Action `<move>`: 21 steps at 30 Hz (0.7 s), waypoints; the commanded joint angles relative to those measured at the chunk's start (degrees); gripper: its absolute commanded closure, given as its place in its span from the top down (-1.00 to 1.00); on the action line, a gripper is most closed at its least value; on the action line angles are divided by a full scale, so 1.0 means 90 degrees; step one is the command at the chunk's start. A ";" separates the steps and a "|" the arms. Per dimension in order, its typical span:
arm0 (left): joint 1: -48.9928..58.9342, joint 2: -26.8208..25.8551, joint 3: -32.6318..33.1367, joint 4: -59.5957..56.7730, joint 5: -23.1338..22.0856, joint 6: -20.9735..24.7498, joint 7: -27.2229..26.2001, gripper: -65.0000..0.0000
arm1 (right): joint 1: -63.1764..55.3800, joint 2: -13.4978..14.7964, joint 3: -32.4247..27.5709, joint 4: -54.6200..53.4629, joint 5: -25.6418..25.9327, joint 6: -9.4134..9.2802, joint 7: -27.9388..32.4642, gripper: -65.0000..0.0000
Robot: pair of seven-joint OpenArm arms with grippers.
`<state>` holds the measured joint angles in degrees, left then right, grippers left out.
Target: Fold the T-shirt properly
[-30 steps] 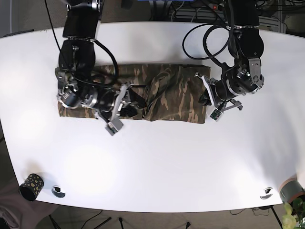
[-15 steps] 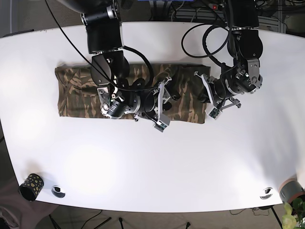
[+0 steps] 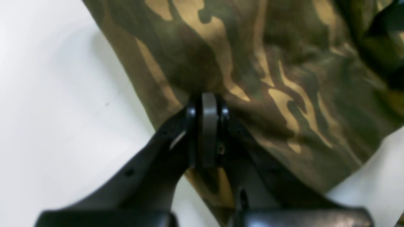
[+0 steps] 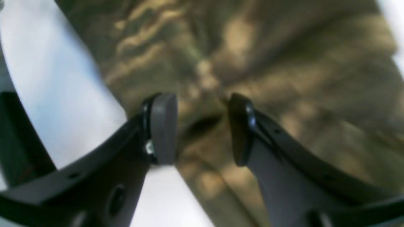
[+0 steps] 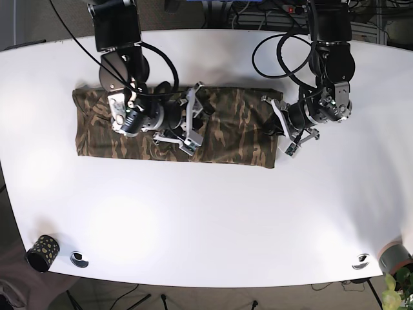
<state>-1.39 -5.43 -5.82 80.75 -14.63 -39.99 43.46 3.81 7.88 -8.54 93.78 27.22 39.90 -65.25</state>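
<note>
T-shirt (image 5: 226, 132) lies flat, long axis left-right.

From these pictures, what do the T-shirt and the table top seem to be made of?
The T-shirt looks like soft knit fabric, probably cotton, matte with a printed camouflage pattern; it wrinkles and bunches where the left gripper pinches it. The table appears hard and smooth, a white laminate or painted board with a slight sheen; it shows soft bright patches of reflected light. The exact material of either cannot be confirmed.

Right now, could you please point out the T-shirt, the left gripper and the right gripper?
T-shirt (image 5: 239, 132): base view, bare middle of the camouflage cloth.
Left gripper (image 3: 208, 107): left wrist view, closed fingertips pinching the shirt's edge.
Right gripper (image 4: 202, 126): right wrist view, gap between the open fingertips.
</note>
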 commanded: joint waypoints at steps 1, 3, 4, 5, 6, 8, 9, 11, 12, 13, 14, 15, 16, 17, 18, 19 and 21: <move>-0.0026 -0.0027 0.0007 -0.0010 0.0214 -0.0001 0.0216 -0.99 | -0.0038 0.0194 0.0133 0.0496 0.0086 0.0011 0.0076 -0.19; -0.0017 -0.0036 -0.0002 0.0000 0.0214 -0.0001 0.0216 -0.99 | -0.0126 0.0341 0.0269 0.0623 0.0086 0.0011 0.0076 -0.19; -0.0017 -0.0036 -0.0002 0.0009 0.0205 -0.0001 0.0216 -0.99 | -0.0145 0.0380 0.0348 0.0633 0.0086 0.0011 0.0076 -0.19; -0.0017 -0.0036 -0.0002 0.0009 0.0205 -0.0001 0.0216 -0.99 | -0.0175 0.0419 0.0475 0.0652 0.0086 0.0011 0.0076 -0.19; -0.0017 -0.0036 -0.0002 0.0019 0.0175 -0.0001 0.0216 -0.99 | -0.0224 0.0448 0.0641 0.0662 0.0096 0.0011 0.0076 -0.19; -0.0026 -0.0036 -0.0012 0.0117 0.0175 -0.0001 0.0226 -0.99 | -0.0302 0.0487 0.1031 0.0760 0.0135 0.0011 0.0076 -0.19; -0.0026 -0.0036 -0.0022 0.0263 0.0175 -0.0001 0.0226 -0.99 | -0.0351 0.0487 0.1373 0.0877 0.0233 0.0011 0.0076 -0.19; -0.0026 -0.0027 -0.0022 0.0527 0.0175 -0.0001 0.0255 -0.99 | -0.0448 0.0497 0.1969 0.0994 0.0487 0.0011 0.0066 -0.19; -0.0026 -0.0017 -0.0022 0.0703 0.0175 -0.0001 0.0265 -0.99 | -0.0497 0.0497 0.2418 0.1024 0.0682 0.0011 0.0066 -0.19; -0.0026 0.0003 -0.0022 0.0889 0.0175 -0.0001 0.0265 -0.99 | -0.0507 0.0497 0.2868 0.1024 0.0926 0.0011 0.0017 -0.18; -0.0026 0.0003 -0.0002 0.1045 0.0175 -0.0001 0.0265 -0.99 | -0.0507 0.0497 0.3268 0.1004 0.1122 0.0011 -0.0071 -0.18; -0.0026 0.0003 0.0007 0.1152 0.0175 -0.0001 0.0265 -0.99 | -0.0487 0.0497 0.3571 0.0965 0.1259 0.0011 -0.0149 -0.18; -0.0026 0.0003 0.0007 0.1299 0.0175 -0.0001 0.0265 -0.99 | -0.0409 0.0487 0.4030 0.0848 0.1493 0.0011 -0.0286 -0.18; -0.0026 0.0013 0.0017 0.1377 0.0175 -0.0001 0.0265 -0.99 | -0.0351 0.0487 0.4352 0.0721 0.1630 0.0011 -0.0383 -0.17; -0.0026 0.0013 0.0017 0.1445 0.0175 -0.0001 0.0265 -0.99 | -0.0272 0.0487 0.4665 0.0555 0.1766 0.0011 -0.0491 -0.17; -0.0026 0.0013 0.0017 0.1475 0.0175 -0.0001 0.0265 -0.99 | -0.0165 0.0497 0.5007 0.0340 0.1903 0.0011 -0.0618 -0.17; -0.0056 0.0013 0.0017 0.1484 0.0175 -0.0001 0.0265 -0.99 | 0.0021 0.0614 0.5505 -0.0080 0.2079 0.0011 -0.0803 -0.15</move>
<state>-1.19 -5.17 -5.56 92.99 -12.27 -39.94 46.83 2.35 11.77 38.57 95.22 43.29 39.66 -72.47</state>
